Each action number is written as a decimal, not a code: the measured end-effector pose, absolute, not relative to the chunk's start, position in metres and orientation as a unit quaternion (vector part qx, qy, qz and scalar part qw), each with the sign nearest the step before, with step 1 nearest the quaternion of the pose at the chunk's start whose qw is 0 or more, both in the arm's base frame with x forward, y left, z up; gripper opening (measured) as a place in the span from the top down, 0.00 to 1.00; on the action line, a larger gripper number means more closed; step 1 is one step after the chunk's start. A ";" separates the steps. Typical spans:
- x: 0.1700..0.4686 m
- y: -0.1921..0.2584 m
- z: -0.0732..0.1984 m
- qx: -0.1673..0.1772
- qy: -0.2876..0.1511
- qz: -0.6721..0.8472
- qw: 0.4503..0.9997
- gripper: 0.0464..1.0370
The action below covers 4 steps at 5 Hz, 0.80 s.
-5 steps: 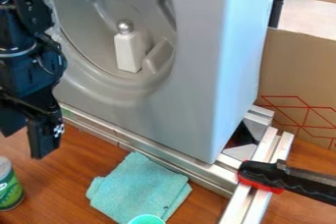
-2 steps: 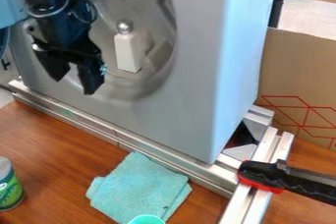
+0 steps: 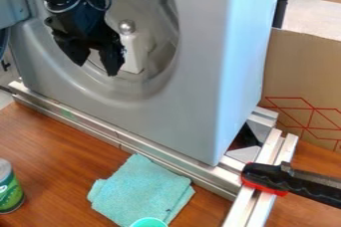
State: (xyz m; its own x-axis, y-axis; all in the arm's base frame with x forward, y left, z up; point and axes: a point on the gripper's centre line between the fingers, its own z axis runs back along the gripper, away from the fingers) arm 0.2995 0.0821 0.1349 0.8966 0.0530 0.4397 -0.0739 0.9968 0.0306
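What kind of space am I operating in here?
Probably a robotics lab or workshop: the gray panel stands by a metal rail, a black-and-red clamp sits at the rail corner, and a cardboard sheet stands behind.

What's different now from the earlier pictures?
The gripper has moved from the picture's left edge toward the right and up, and now hangs in front of the grey machine's round hollow, close to the white block. It has taken hold of nothing and let go of nothing. The block, cloth, can and clamp stayed put.
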 end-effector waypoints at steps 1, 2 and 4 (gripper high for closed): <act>0.311 0.089 0.146 0.012 -0.244 0.049 0.969 0.04; 0.324 0.093 0.150 0.009 -0.239 0.053 0.970 0.04; 0.343 0.100 0.137 0.023 -0.204 0.040 0.978 0.04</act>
State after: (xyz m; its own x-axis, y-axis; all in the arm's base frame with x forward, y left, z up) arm 0.3430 0.0998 0.1374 0.9138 0.0695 0.4003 -0.0880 0.9957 0.0282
